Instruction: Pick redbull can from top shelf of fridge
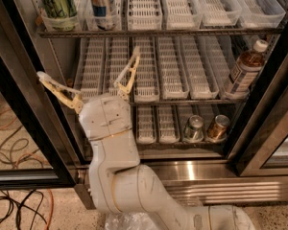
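The robot's white arm rises from the floor in front of the open glass-door fridge (206,176) with black frames and a steel base grille. Its cream two-finger pincer (89,65) is spread wide and holds nothing; it sits in front of the middle rack, below the top shelf (182,32), a wire rack carrying white slotted lane trays. The slim blue-and-silver redbull can (102,5) stands upright at the front of a lane on that shelf, above the pincer and apart from it. Beside it, to the left, stands a wider green-patterned can (57,4). A brown bottle (245,68) leans at the middle rack's right end, and two short metal cans (205,127) stand on the lowest rack.
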Robot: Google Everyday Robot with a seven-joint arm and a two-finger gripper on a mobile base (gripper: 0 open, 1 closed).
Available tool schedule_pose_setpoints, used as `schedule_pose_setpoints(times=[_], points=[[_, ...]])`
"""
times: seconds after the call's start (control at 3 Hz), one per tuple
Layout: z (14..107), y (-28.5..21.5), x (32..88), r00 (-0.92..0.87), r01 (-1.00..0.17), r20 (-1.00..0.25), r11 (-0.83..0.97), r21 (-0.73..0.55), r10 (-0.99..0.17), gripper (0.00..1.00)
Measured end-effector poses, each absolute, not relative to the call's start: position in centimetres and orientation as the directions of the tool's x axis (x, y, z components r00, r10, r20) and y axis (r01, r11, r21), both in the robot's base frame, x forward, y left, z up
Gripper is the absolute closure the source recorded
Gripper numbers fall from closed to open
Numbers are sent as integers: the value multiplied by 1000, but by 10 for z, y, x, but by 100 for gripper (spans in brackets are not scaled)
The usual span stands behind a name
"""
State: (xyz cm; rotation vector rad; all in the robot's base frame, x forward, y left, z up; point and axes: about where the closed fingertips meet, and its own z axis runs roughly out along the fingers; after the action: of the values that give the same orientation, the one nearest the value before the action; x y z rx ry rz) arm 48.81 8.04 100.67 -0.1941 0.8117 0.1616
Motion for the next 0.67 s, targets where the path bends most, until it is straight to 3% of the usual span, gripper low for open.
schedule_pose_setpoints(times=[0.67], points=[[1014,75,484,708,-155,-706,981,-113,30,0]])
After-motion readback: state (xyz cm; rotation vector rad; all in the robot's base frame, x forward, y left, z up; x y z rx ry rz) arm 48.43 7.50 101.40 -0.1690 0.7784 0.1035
